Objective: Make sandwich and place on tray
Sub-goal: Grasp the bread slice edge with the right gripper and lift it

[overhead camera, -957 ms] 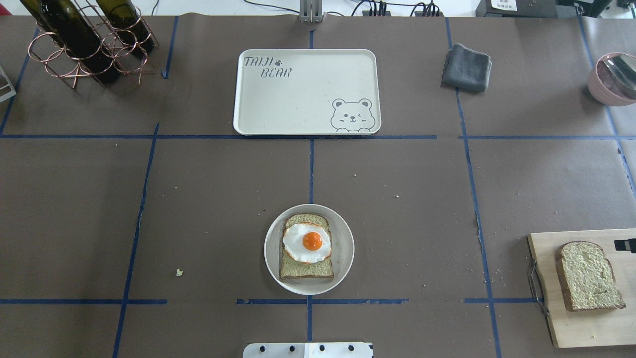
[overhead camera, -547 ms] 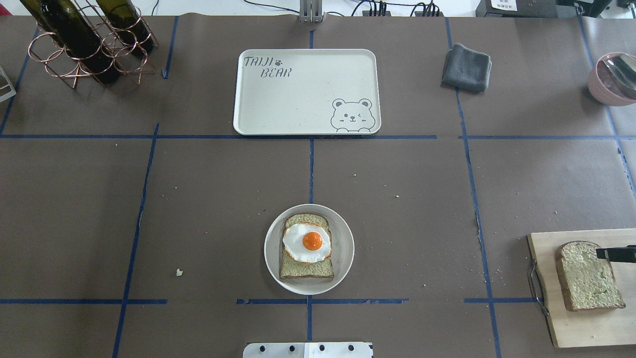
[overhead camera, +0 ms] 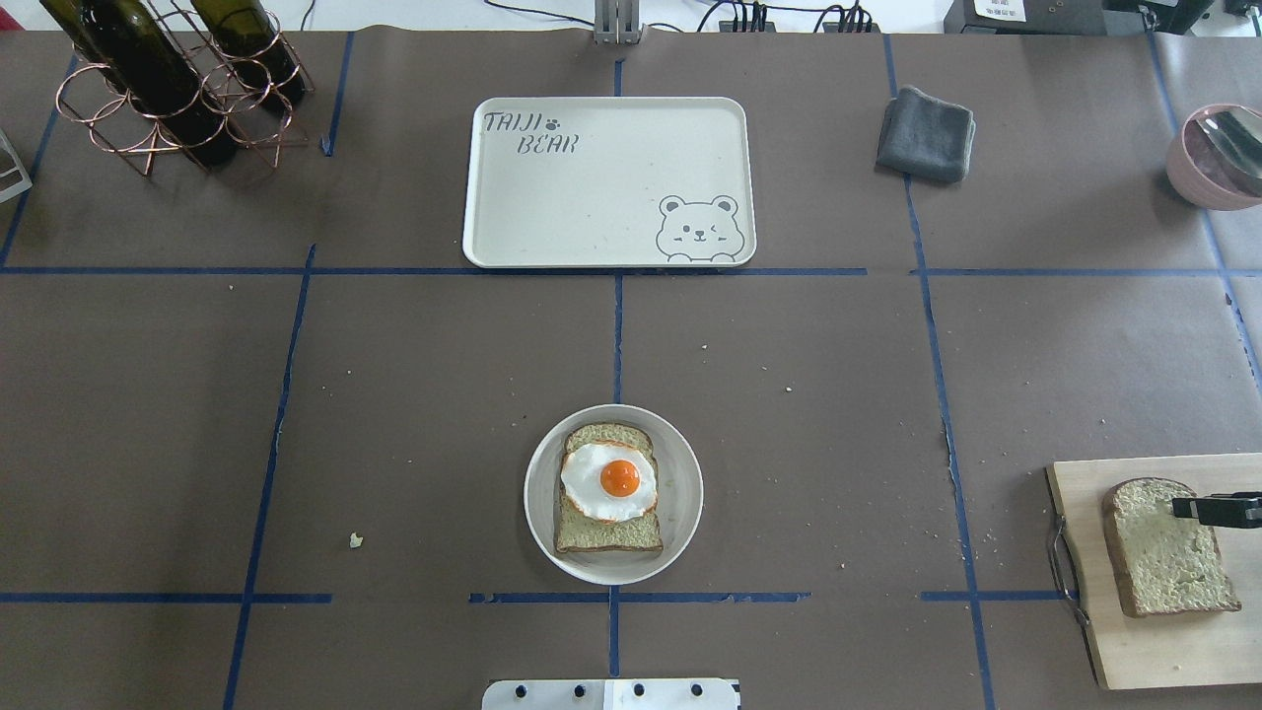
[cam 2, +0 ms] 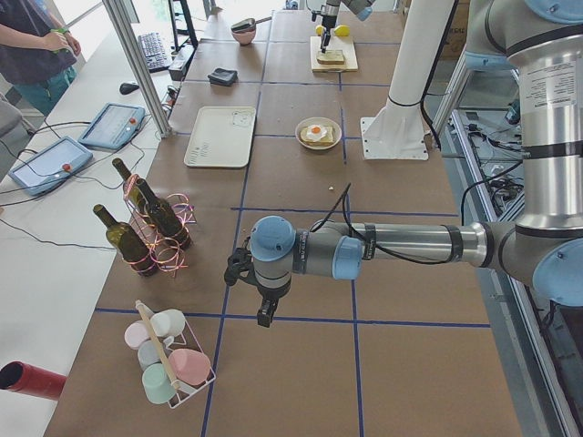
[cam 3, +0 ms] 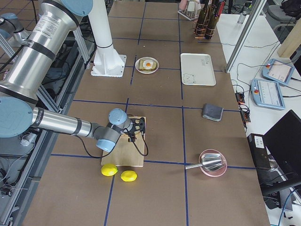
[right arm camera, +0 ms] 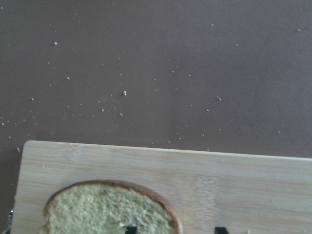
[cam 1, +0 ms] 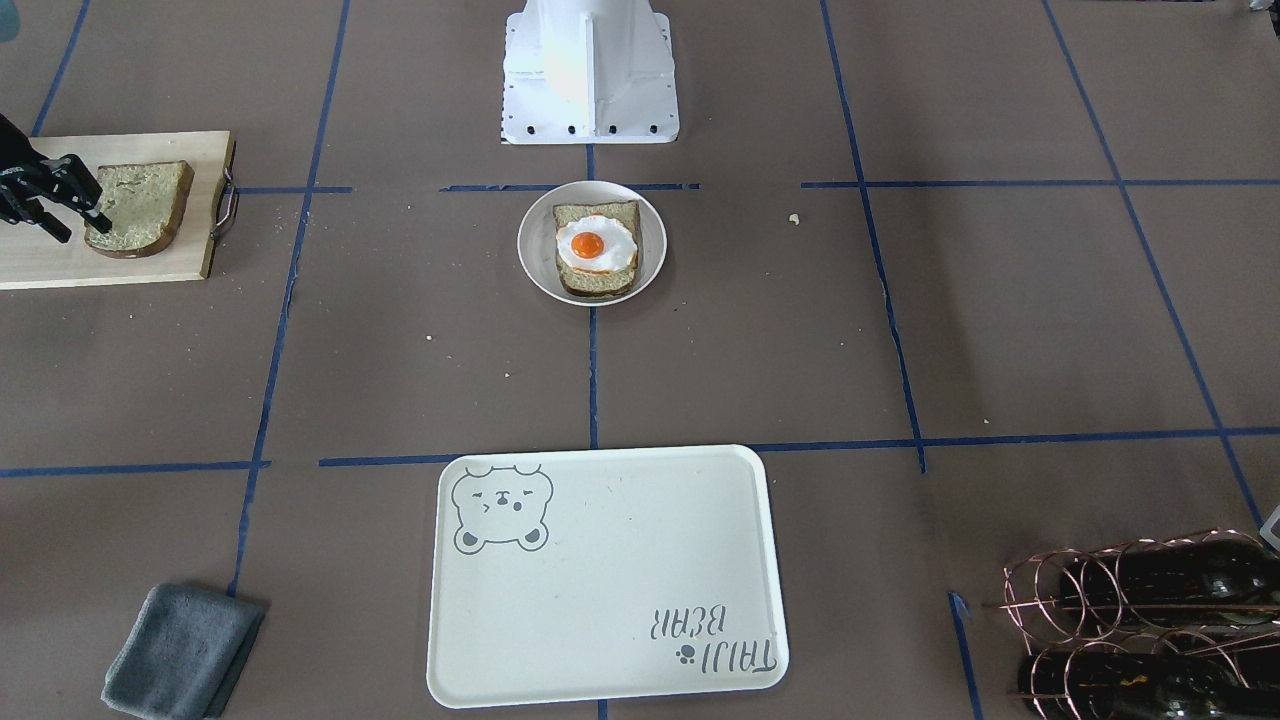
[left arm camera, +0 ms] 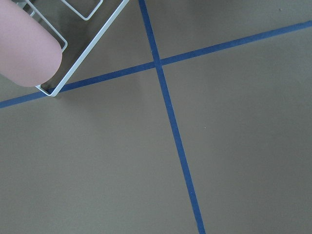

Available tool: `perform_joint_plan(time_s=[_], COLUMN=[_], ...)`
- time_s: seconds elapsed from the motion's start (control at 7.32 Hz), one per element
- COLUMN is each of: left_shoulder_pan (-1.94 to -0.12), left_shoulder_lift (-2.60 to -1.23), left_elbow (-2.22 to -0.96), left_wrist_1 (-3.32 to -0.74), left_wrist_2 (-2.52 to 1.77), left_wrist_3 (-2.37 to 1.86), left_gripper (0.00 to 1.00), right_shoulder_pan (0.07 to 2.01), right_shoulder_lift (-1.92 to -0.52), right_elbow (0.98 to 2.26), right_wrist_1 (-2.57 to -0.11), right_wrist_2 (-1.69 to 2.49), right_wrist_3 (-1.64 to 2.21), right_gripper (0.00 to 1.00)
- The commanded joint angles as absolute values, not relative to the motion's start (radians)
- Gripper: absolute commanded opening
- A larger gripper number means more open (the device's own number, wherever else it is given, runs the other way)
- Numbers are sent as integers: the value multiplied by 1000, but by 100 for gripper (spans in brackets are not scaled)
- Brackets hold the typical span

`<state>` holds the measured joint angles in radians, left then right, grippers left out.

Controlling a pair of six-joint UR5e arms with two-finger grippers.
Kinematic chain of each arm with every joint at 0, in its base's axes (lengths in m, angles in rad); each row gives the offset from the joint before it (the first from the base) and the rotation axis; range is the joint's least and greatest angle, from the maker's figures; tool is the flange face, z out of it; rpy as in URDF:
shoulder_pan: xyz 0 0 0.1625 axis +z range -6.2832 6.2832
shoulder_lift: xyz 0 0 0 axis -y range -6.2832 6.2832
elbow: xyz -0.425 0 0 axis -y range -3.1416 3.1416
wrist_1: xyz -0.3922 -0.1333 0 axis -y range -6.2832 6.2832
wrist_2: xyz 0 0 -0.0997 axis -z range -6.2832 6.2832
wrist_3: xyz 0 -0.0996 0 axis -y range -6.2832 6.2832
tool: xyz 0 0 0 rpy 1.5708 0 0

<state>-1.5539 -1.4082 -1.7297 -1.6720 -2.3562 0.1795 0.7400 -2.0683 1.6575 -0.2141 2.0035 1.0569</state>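
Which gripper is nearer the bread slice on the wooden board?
Right. The right gripper hangs open over the edge of the slice on the board; the left gripper is far away, beside the cup rack.

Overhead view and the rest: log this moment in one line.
right hand: open, at board slice | left hand: far off, state unclear | egg: on plate slice | tray: no sandwich yet

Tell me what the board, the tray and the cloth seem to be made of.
Board: seemingly pale wood or bamboo, matte; straight grain lines show in the right wrist view. Tray: probably plastic or melamine, smooth cream surface with printed grey drawing. Cloth: soft grey fabric, perhaps towelling; folded, with rounded edges.
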Motion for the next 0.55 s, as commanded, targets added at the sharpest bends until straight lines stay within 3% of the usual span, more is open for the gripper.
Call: perform_joint_plan(time_s=[0.0,0.27,0.41], left_shoulder_pan=[-1554,-1554,-1554], left_shoulder_lift=[-1408,-1408,-1408], left_elbow=[-1729,-1729,-1729], left_wrist_1=[-1672,-1672,-1672], left_wrist_2=[-2356,-2356,-2356], left_wrist_3=[179,179,179], left_gripper=[100,100,100], right_shoulder_pan=[729,721,721], right_shoulder_lift=[-2063,-2065,-2065], right_elbow=[1655,1654,1654], right_wrist_1=[-186,-186,-186], right_wrist_2=[2005,2005,2005], right_wrist_3=[1063,1062,1062], right_gripper=[61,58,47])
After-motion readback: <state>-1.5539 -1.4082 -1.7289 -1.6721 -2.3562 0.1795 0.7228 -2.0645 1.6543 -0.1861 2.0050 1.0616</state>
